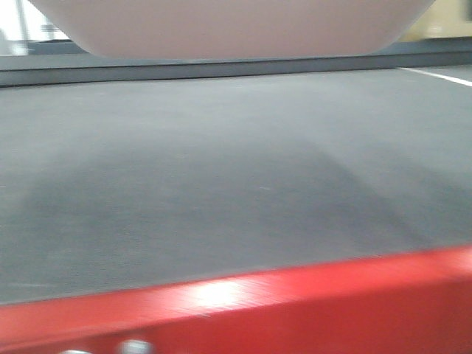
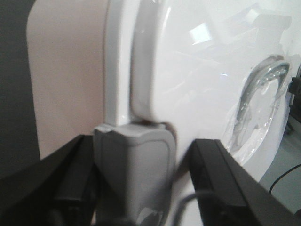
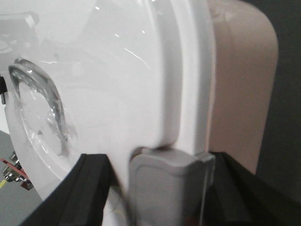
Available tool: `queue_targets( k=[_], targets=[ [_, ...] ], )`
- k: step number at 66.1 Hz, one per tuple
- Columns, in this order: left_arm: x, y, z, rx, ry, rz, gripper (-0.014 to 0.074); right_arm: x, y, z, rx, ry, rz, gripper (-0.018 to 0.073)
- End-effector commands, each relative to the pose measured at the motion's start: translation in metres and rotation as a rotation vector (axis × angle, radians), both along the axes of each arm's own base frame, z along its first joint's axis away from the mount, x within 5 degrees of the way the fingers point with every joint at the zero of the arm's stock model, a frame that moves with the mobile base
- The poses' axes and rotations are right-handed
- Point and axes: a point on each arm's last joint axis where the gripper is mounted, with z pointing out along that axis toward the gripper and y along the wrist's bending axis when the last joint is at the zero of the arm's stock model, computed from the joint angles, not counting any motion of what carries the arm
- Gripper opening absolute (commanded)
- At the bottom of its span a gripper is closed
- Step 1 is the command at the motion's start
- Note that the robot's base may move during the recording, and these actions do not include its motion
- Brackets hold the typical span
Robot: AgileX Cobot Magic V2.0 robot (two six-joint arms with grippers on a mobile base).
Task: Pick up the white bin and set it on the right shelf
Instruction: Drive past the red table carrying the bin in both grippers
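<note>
The white bin (image 1: 236, 29) hangs at the top of the front view, its pale pinkish underside above the grey table top. In the left wrist view the bin's glossy lid (image 2: 197, 84) and pinkish wall fill the picture. My left gripper (image 2: 146, 155) is shut on the bin, its black fingers either side of a grey latch (image 2: 134, 169). In the right wrist view my right gripper (image 3: 160, 162) holds the bin (image 3: 117, 84) the same way, round the other grey latch (image 3: 164, 188). The right shelf is out of view.
A grey table top (image 1: 221, 184) with a red front frame (image 1: 295, 310) lies under the bin and carries the bin's shadow. A white line (image 1: 442, 76) crosses the far right. The front view is slightly blurred.
</note>
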Motion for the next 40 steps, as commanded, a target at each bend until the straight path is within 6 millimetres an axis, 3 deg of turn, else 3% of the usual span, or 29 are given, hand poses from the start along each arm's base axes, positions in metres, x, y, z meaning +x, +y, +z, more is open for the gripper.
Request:
queue_targets(
  k=[1, 40],
  targets=[
    [-0.0211, -0.0144, 0.0297, -0.21, -0.033, -0.159, 0.0262, -0.0261, 0.0179, 0.0255, 0.159, -0.033, 0.226, 0.0449],
    [-0.0211, -0.0144, 0.0297, -0.21, -0.033, -0.159, 0.0262, -0.0258, 0.0178, 0.0256, 0.16, -0.034, 0.222, 0.0449]
  ],
)
